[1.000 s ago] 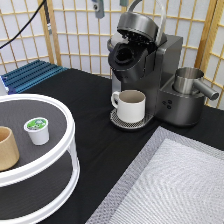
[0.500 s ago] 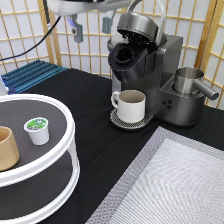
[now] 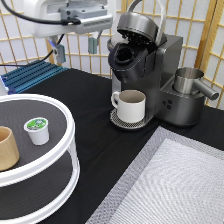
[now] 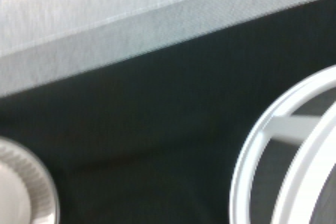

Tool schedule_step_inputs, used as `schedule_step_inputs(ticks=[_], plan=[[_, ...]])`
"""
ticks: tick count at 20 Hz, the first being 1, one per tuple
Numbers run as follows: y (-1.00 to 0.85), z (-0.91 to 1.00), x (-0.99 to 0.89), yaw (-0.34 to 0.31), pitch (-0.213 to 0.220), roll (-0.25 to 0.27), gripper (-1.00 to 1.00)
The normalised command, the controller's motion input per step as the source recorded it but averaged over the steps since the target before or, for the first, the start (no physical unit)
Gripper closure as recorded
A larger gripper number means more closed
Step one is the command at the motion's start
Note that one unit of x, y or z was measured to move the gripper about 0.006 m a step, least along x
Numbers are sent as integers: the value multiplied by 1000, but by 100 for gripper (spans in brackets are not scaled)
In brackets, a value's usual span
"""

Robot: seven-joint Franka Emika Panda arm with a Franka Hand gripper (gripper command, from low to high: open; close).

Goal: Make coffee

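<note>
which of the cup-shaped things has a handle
The cream-white mug under the coffee machine. The tan cup and small coffee pod on the round stand have none.

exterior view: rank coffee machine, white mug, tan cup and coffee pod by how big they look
1. coffee machine
2. white mug
3. tan cup, cut off by the frame edge and nearer the camera, so its place against the mug is unsure
4. coffee pod

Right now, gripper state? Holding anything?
Gripper: open, holding nothing, up at the exterior view's top left, well above the coffee pod on the round white stand.
</note>
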Motion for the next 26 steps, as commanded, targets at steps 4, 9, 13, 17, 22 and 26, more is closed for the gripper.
schedule_step_inputs(ticks=[4, 9, 13, 17, 22, 26], plan=[[-228, 9, -191, -282, -103, 4, -100], [-142, 39, -176, -330, -10, 9, -100], [-149, 0, -74, -335, -51, 0, -100], [-219, -59, -86, -309, -101, 0, -100], [-303, -166, -173, -274, -122, -5, -100], [-416, -335, -346, -220, -132, -31, -100]])
